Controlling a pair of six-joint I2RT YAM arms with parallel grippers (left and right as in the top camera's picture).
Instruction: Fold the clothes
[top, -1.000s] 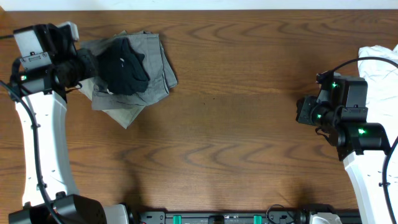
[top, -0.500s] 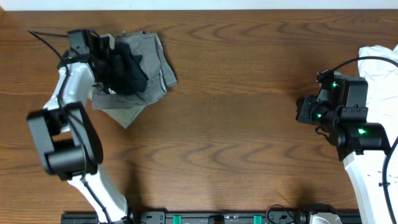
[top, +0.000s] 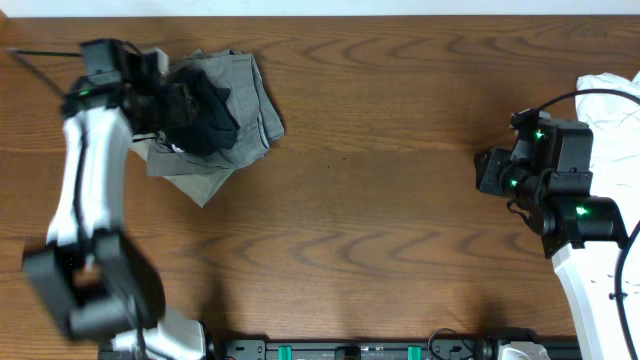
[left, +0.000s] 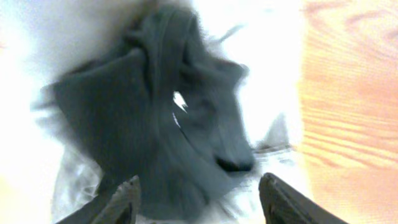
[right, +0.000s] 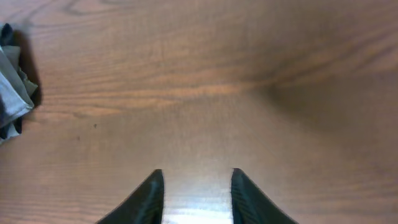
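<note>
A black garment (top: 207, 112) lies crumpled on top of a stack of folded grey clothes (top: 250, 95) at the table's far left. My left gripper (top: 170, 100) hovers at the black garment's left edge. In the left wrist view the black garment (left: 161, 124) fills the middle, and the left gripper (left: 199, 190) is open with its fingers (left: 127, 199) wide apart well above the cloth, gripping nothing. My right gripper (top: 488, 172) is at the right side over bare wood. In the right wrist view the right gripper (right: 196, 180) stands open and empty.
A heap of white clothes (top: 612, 95) lies at the right edge behind the right arm. The grey stack's edge (right: 12, 93) shows at the left of the right wrist view. The wooden table (top: 380, 200) stretches between the two arms.
My left gripper has opened and let go of the black garment, which stays on the grey stack; the left arm has swung around. The right gripper's fingers have parted a little.
</note>
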